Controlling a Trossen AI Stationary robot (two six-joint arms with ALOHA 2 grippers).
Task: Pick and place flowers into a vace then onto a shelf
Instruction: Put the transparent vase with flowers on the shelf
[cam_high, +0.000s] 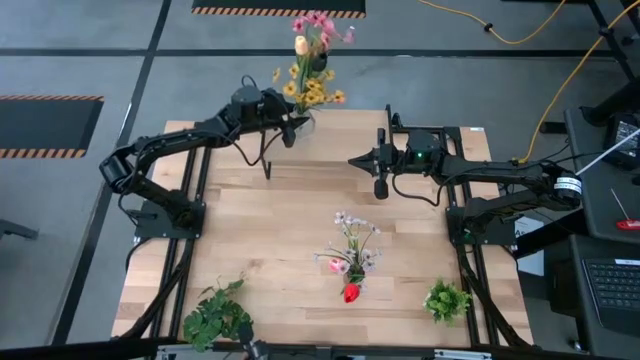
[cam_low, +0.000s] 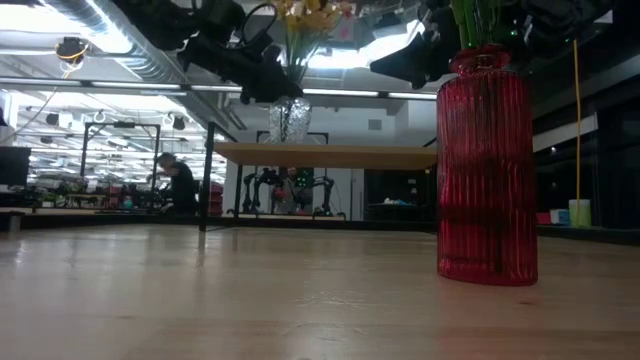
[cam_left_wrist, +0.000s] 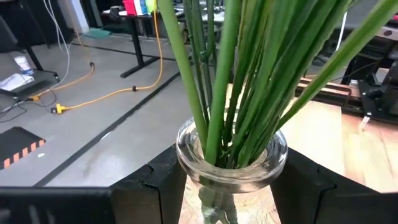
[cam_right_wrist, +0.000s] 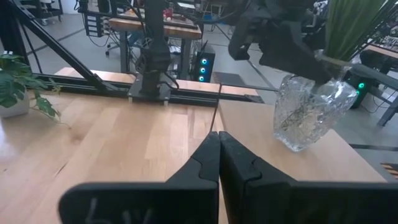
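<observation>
A clear glass vase (cam_high: 303, 122) holds the flowers (cam_high: 312, 60), with yellow and pink blossoms on green stems (cam_left_wrist: 249, 74). It stands near the far edge of the shelf (cam_high: 340, 140), a light-wood board on black legs (cam_low: 330, 155). My left gripper (cam_high: 295, 125) is shut on this vase. My right gripper (cam_high: 380, 188) hovers shut above the shelf's right part, touching nothing; its closed fingers (cam_right_wrist: 219, 146) point toward the vase (cam_right_wrist: 308, 112). A red ribbed vase (cam_low: 487, 170) with more flowers (cam_high: 350, 250) stands upright on the table nearer the front. My left gripper pinches the clear vase at its neck (cam_left_wrist: 230, 177), just under the flared rim, one finger (cam_left_wrist: 155, 186) on each side. It comes in about level from the table's left. The vase leans slightly, and its base (cam_right_wrist: 298, 143) looks down on the shelf board.
Two bushy green plants sit near the front edge, one left (cam_high: 215, 315) and one right (cam_high: 446, 300). The shelf's black legs (cam_high: 267, 160) stand on the table's far half. Bare wood lies between the shelf and the red vase.
</observation>
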